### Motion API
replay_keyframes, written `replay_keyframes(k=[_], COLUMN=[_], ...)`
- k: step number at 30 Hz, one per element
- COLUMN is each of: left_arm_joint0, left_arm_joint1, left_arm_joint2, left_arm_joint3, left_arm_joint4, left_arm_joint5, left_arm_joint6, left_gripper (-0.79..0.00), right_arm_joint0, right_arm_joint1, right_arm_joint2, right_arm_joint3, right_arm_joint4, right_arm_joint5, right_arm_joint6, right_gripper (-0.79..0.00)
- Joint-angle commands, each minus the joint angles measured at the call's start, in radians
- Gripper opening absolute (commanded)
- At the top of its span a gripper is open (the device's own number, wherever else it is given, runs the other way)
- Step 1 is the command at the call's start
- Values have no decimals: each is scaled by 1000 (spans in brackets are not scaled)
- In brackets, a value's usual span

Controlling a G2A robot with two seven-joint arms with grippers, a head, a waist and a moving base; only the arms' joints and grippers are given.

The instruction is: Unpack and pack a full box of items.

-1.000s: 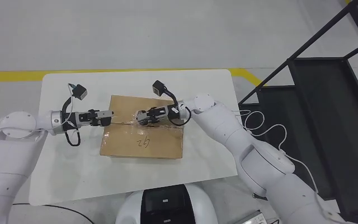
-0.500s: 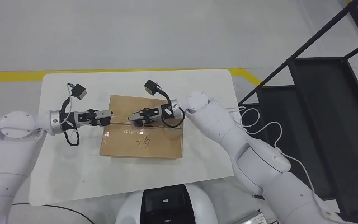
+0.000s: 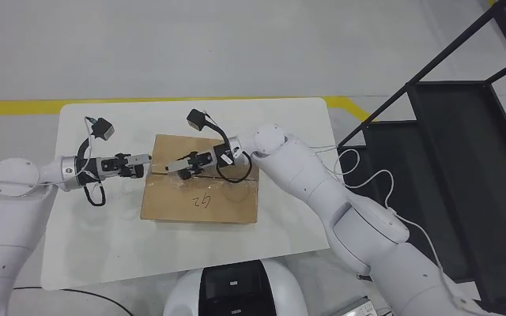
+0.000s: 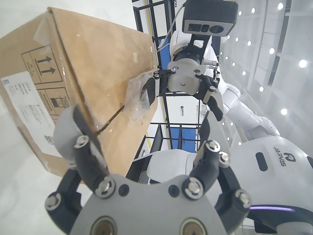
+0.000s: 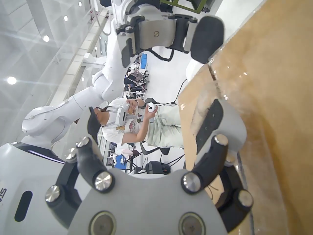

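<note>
A closed cardboard box (image 3: 202, 193) lies in the middle of the white table (image 3: 103, 237), with clear tape (image 3: 213, 175) along its top seam. My right gripper (image 3: 175, 168) is over the seam's left end, open, one finger pad (image 5: 210, 121) resting on the box top (image 5: 269, 86). In the left wrist view that finger touches crumpled tape (image 4: 137, 91). My left gripper (image 3: 145, 159) hangs open just off the box's left end, one finger (image 4: 73, 121) close to the box edge (image 4: 97, 62). The two grippers face each other, a small gap apart.
A black metal frame with steps (image 3: 443, 134) stands off the table's right side. Bare table surface lies left of the box (image 3: 95, 205) and along the front edge (image 3: 198, 245).
My right gripper has slid left along the taped seam to the box's left end. My left gripper has drawn back a little to the left, off the box.
</note>
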Motion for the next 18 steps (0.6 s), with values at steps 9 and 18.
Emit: replay_keyframes(k=[9,18], left_arm_joint0=[13,-13], left_arm_joint1=[8,-5], left_arm_joint2=[-36,-3], left_arm_joint3=[23,58], left_arm_joint4=[-24,-10], left_arm_joint5=[-19,-24], left_arm_joint6=[-46,-28], left_gripper=[0,0], right_arm_joint0=[-10,-42], right_arm_joint1=[25,61], right_arm_joint2=[28,57], right_arm_joint3=[-120,-279], right_arm_joint4=[-24,-3], right_arm_joint5=[-40,-58], right_arm_joint6=[-40,-58], right_gripper=[0,0])
